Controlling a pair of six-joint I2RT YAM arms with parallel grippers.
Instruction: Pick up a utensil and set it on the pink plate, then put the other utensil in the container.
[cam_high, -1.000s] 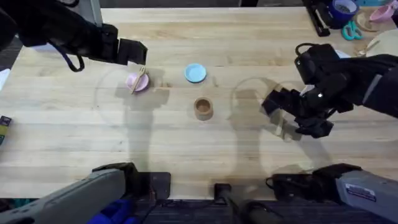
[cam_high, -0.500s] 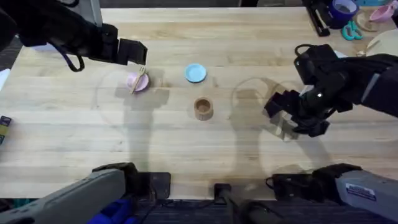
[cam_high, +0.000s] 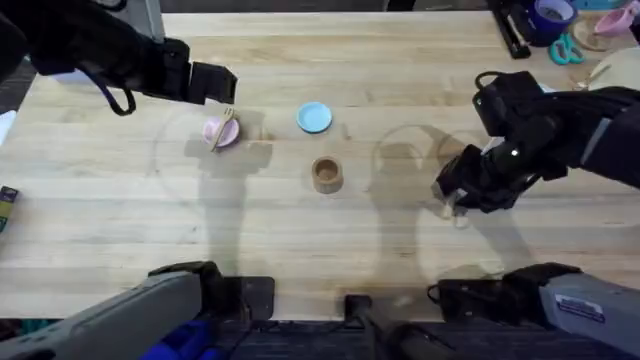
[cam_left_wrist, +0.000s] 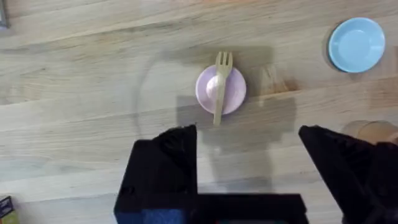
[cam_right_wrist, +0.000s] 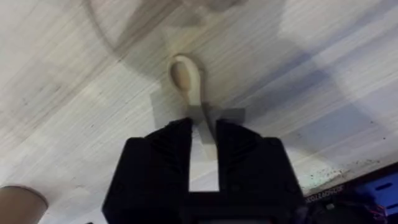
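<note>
Step 1 looks done: the fork lies across the pink plate, left gripper open above. Step 2: the right gripper is closing around the spoon handle on the table's right; next, lift and carry left to the cup.

We see two matte black arms with boxy joints, a looped black cable on the left arm, and grey bases.

Light: bright, even, from overhead.
Shadows: soft grey double patches on the bench under both arms, with faint ring outlines.
Blur: the near arm bases loom dark and soft in the overhead view.
Right wrist view: washed-out, pale wood.
</note>
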